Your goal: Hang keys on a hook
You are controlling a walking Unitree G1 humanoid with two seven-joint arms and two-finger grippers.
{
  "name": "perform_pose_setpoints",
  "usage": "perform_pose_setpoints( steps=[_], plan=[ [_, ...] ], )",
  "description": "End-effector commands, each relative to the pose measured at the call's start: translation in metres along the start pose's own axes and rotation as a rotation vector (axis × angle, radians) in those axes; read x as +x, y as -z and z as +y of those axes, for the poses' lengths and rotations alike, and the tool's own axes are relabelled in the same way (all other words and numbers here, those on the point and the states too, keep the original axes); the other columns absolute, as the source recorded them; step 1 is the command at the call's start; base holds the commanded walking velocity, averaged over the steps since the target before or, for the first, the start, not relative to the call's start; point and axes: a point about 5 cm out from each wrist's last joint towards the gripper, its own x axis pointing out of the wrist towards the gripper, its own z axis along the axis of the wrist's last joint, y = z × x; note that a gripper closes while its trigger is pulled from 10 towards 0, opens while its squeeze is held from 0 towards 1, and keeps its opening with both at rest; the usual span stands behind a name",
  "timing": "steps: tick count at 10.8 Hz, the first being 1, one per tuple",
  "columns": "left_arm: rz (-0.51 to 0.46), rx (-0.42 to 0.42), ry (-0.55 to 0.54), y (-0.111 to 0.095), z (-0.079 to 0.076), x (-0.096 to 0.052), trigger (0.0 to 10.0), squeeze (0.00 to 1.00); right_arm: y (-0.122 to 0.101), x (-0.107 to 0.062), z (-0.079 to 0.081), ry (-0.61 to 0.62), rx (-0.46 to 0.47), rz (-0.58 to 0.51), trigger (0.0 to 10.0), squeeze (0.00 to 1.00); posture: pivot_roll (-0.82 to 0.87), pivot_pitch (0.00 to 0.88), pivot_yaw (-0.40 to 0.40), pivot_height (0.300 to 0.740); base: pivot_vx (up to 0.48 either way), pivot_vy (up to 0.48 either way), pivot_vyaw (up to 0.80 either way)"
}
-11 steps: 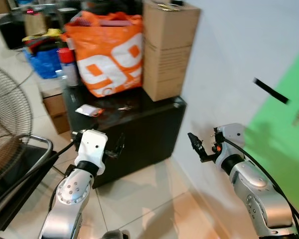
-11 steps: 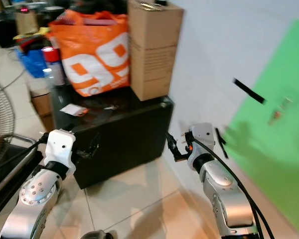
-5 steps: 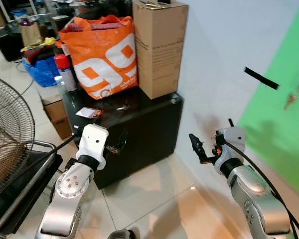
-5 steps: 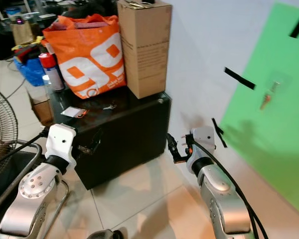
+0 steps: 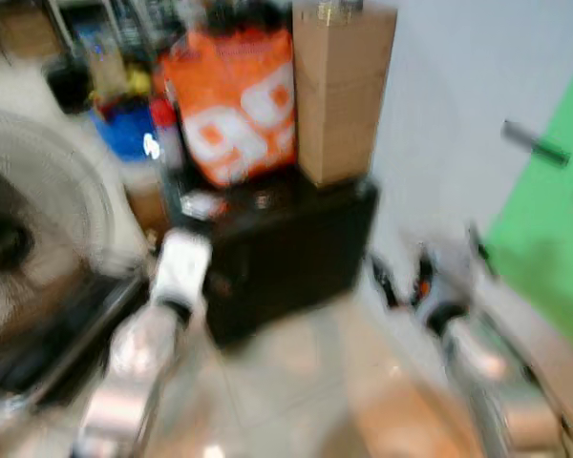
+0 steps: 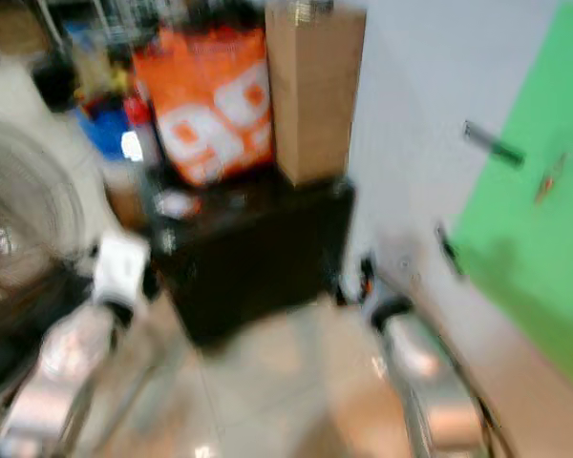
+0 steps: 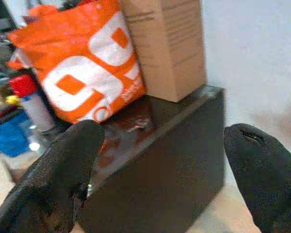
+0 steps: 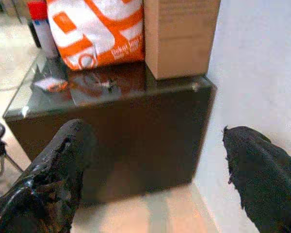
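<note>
A small bunch of keys point(image 8: 105, 83) lies on the glossy top of a black cabinet point(image 8: 116, 121), in front of an orange bag point(image 8: 97, 29). Both grippers hang low in front of the cabinet, apart from the keys. My left gripper point(image 7: 165, 141) is open and empty, facing the cabinet's corner. My right gripper point(image 8: 153, 141) is open too, with nothing between its fingers. On the green panel point(image 6: 525, 239) on the right wall, a small dark thing point(image 6: 549, 176) hangs, too blurred to make out. The head views are heavily smeared.
A tall cardboard box point(image 5: 342, 91) stands on the cabinet beside the orange bag point(image 5: 231, 100). A white and orange tag point(image 8: 51, 85) lies on the cabinet top. A fan point(image 5: 38, 210) and a dark chair frame stand at the left. Clutter fills the back left; tiled floor lies ahead.
The head views have shifted and blurred, so the camera is moving. Both arms keep about the same pose, grippers still open.
</note>
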Motion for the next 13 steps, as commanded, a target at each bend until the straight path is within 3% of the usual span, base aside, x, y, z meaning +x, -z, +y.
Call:
perform_pose_setpoints(
  steps=[1,13],
  plan=[
    [-0.010,-0.001,-0.001,-0.0034,-0.0001,0.0020,10.0,0.55,-0.0077,0.0007,-0.0060,0.026,-0.025,-0.021,10.0,1.00,-0.03,0.000,0.064,0.740,0.274,0.000,0.00],
    [-0.013,0.002,-0.044,-0.0051,0.0040,-0.0003,10.0,0.55,-0.0097,0.0102,-0.0086,0.054,-0.048,0.005,10.0,1.00,-0.01,0.000,0.013,0.740,0.280,0.000,0.00]
  ],
)
